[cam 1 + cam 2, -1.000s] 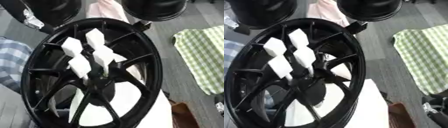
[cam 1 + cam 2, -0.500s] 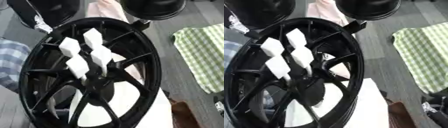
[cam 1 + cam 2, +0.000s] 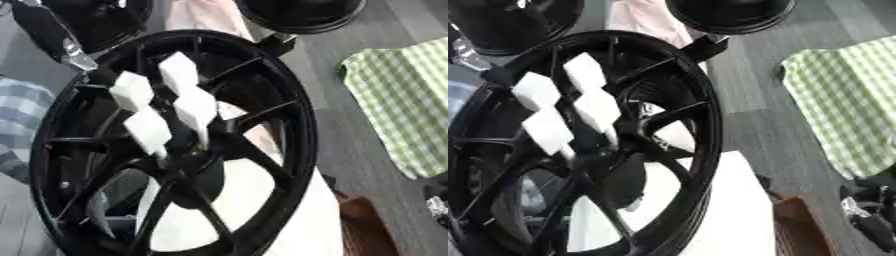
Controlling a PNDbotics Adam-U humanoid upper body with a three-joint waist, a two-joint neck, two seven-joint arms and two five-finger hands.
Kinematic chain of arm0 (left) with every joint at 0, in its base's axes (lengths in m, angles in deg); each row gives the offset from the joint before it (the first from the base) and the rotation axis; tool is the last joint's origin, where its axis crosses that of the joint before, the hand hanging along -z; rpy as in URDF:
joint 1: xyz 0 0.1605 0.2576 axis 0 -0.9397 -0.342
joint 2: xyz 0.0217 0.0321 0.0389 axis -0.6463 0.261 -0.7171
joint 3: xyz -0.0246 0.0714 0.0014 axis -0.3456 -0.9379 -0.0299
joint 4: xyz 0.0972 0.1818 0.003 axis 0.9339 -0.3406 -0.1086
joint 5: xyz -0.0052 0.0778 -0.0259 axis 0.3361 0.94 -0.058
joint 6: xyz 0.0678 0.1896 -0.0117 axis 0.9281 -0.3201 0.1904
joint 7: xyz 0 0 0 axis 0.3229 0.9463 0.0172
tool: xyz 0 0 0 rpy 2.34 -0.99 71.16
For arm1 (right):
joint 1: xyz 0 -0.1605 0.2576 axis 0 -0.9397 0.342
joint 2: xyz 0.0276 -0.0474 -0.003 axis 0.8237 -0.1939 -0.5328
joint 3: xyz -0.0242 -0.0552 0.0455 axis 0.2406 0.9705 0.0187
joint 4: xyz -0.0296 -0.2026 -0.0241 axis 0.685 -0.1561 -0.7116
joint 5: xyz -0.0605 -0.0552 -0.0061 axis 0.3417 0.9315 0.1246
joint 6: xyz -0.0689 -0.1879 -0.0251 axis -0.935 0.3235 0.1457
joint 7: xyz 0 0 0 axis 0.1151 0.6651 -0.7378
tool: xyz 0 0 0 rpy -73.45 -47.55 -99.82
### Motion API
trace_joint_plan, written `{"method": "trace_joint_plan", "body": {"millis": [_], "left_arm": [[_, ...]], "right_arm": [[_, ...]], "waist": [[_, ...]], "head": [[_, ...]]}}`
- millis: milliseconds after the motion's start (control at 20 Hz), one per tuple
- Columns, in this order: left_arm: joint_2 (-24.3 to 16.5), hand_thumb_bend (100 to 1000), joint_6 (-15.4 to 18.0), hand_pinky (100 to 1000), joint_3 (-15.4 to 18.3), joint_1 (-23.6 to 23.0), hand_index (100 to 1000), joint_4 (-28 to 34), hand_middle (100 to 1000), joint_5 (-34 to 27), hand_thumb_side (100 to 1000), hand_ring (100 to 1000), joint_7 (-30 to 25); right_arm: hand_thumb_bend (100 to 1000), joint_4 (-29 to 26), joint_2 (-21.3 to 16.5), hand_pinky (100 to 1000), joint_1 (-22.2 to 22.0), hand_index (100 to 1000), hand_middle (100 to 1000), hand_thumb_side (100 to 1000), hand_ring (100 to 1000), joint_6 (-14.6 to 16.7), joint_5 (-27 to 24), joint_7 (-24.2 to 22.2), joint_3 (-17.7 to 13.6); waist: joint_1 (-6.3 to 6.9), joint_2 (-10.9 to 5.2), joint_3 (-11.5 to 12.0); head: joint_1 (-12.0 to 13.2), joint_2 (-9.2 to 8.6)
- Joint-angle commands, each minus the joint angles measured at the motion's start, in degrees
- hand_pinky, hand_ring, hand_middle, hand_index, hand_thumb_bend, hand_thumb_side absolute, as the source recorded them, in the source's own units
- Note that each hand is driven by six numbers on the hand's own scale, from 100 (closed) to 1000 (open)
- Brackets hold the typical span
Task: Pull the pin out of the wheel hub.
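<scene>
Pins of white, blocky, foam-like material (image 3: 197, 107), four of them, stand clustered on the black spoked alloy wheel (image 3: 297, 125), on the upper-left side of its dark central hub (image 3: 188, 170). Each rises from the region where the spokes meet the hub, and all lean toward the upper left; two sit nearer the hub and two farther out toward the rim. They are close together and touch or overlap in pairs. Whether their lower ends are seated in holes cannot be told, since the spokes hide them. The wheel itself is tilted, its lower part resting over the white bench top (image 3: 289, 230), which shows through the gaps between the spokes and along the wheel's lower right edge. What looks like the robot's black-and-silver left hand (image 3: 48, 27) comes in from the upper left corner and ends just beside the wheel's upper-left rim, well apart from the pins; whether it is spread or closed cannot be told. A pale pink cloth (image 3: 206, 15) lies beyond the wheel's far edge, next to a round black object (image 3: 302, 12) at the top. A green-and-white checked cloth (image 3: 402, 100) lies on the grey floor to the right, a blue checked fabric (image 3: 17, 115) shows at the left edge, and a brown box-like object (image 3: 367, 225) sits by the bench's right side.
</scene>
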Motion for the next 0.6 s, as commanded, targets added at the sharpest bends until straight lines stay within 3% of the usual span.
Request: {"method": "trace_joint_plan", "body": {"millis": [50,350,600], "left_arm": [[-4.1,732,3.5,783,0.9,-0.5,835,3.6,711,-0.4,462,759,-3.5],[-8.6,768,2.5,772,4.3,-4.7,836,10.7,739,-1.2,450,757,-3.5],[-9.9,788,0.5,769,5.0,-6.5,843,13.2,739,-1.8,450,753,-3.5]], "right_arm": [[295,-1.4,-1.8,527,0.4,717,537,390,649,0.1,-0.2,0.0,-0.1],[295,-1.7,-1.9,526,0.7,717,537,390,649,0.0,-0.3,0.2,-0.2],[294,-1.8,-1.9,526,1.0,717,538,390,649,-0.1,-0.3,0.2,-0.2]], "waist": [[-0.12,-0.93,-0.1],[0.09,-0.58,-0.4],[0.11,-0.57,-0.6]], "head": [[-0.5,0.09],[-0.9,-0.23],[-0.9,-0.50]]}}
